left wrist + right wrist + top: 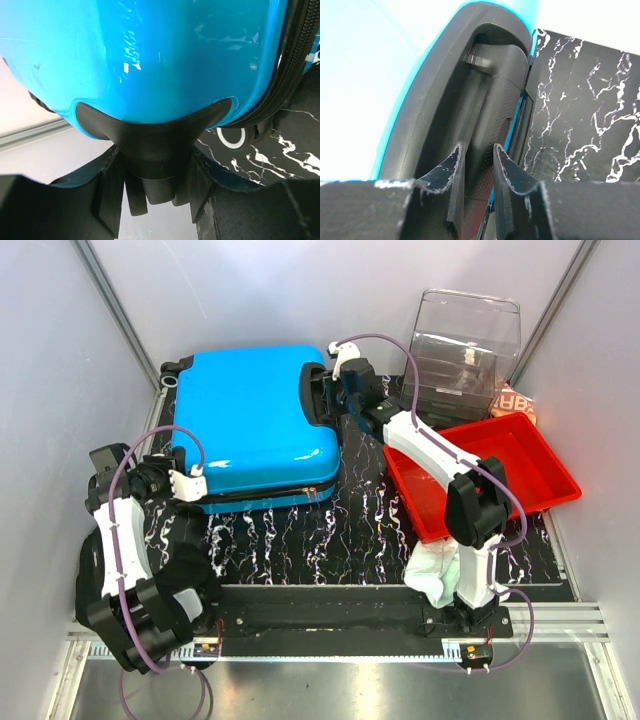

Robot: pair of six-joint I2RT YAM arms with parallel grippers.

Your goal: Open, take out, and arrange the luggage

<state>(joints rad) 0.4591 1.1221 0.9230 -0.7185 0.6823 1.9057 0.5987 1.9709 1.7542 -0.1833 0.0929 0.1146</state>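
Bright blue hard-shell suitcase (250, 420) is laid flat and zipped shut on the black marbled table (300, 540); its contents are hidden. Red plastic tray (520, 465) is set just right of it. Bare mat is left in front. Left gripper (157, 170) is clamped on a black corner foot (150, 135). Right gripper (478, 147) fingers are held narrow at the black handle (485, 90); a grip cannot be confirmed.

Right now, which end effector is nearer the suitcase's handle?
Right. The right end effector sits at the handle itself; the left end effector is across the suitcase, at a black foot on its opposite side.
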